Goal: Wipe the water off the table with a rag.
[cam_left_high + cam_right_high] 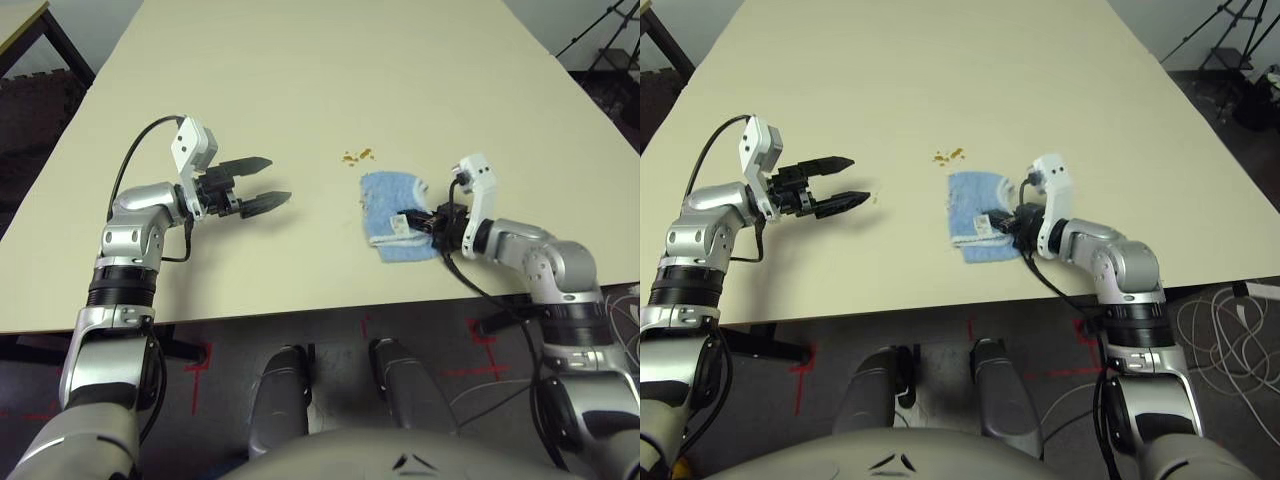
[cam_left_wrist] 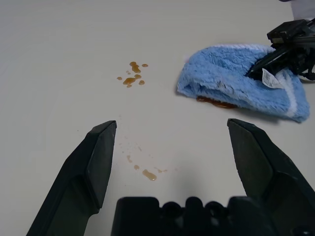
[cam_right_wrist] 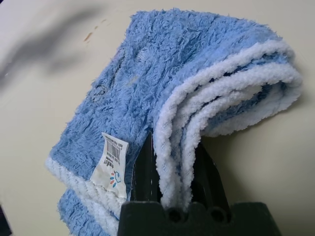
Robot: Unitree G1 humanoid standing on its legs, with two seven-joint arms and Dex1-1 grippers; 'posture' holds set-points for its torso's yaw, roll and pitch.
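Pale and smooth, the worktop stretches away from the robot over a dark floor marked with red tape, and it carries nothing bulky that would get in the way of wiping. On its near part, to the robot's right, lies the rag, light blue with white edging, folded and a little rumpled. The right end effector pinches it by a fold of that edging, its two fingers pressed in from either side, with the white label just beside them. Gripping at one edge probably serves to leave the broad body of the cloth flat on the surface, where it can soak and drag.

Orange-brown droplets sit just beyond the rag, near its far edge on the side toward the robot's left, so a short push outward and leftward would likely cover them. A darker wet streak shows right along the cloth's lower edge, which suggests that the rag is placed to take up liquid there. Fainter splotches lie close to the left end effector, whose fingers are spread with nothing between them. That arm seems to be kept aside as a spare, though the right arm's sweep may need it moved clear to reach those spots. The wiping looks unfinished; a loose, folded cloth could bunch up or smear the drops if pushed too quickly.
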